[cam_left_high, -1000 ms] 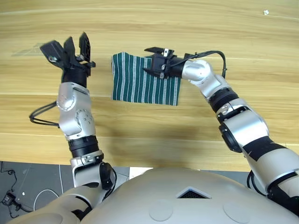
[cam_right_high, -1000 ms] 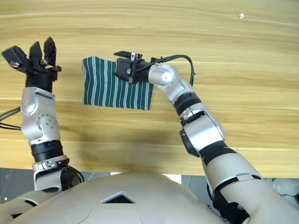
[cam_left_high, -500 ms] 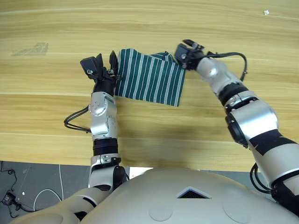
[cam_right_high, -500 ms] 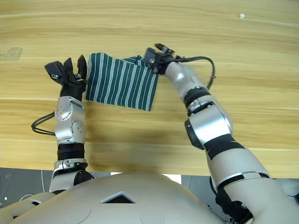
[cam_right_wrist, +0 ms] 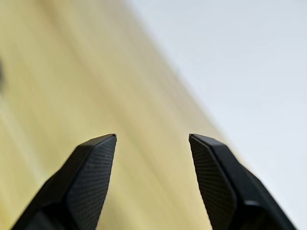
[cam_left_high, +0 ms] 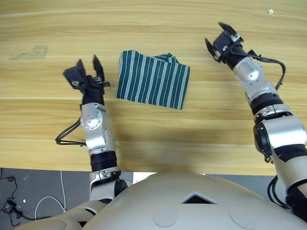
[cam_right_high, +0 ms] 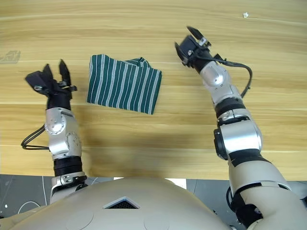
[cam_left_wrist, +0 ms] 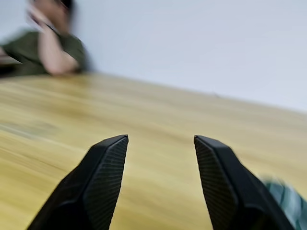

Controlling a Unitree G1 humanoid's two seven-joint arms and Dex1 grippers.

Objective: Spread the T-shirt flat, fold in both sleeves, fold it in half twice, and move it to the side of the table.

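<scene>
- T-shirt (cam_left_high: 152, 85), green with thin white stripes, lies folded into a compact rectangle mid-table, collar poking out at its far edge.
- It sits flat on the wood, slightly skewed, with nothing on it or touching it.
- Left gripper (cam_left_high: 87, 60) is near the shirt's left edge and not touching it; fingers are about half open and hold nothing.
- Right gripper (cam_left_high: 216, 34) is off to the right and farther back, well apart from the shirt; fingers are also about half open and hold nothing.
- Folds look done; the step left is probably moving the shirt to the table's side.
- Handling guess: light, soft and floppy, with no stiffness. Stacked layers likely slide over each other and fall open if lifted by one layer.
- Best hold is probably a pinch through all layers at a folded edge, left or right side, one gripper each. Otherwise, push or drag it flat across the top.
- The collar bump is the thickest spot and a poor pinch point.
- Table (cam_left_high: 144, 19) is light wood planks that look smooth, so the cloth should slide easily.
- A small white scrap (cam_left_high: 271, 11) lies far right on the table, and a faint grey mark (cam_left_high: 29, 51) far left.
- Plain pale wall (cam_left_wrist: 201, 43) stands beyond the table.
- Dark floor with cables (cam_left_high: 14, 201) shows at near left.
</scene>
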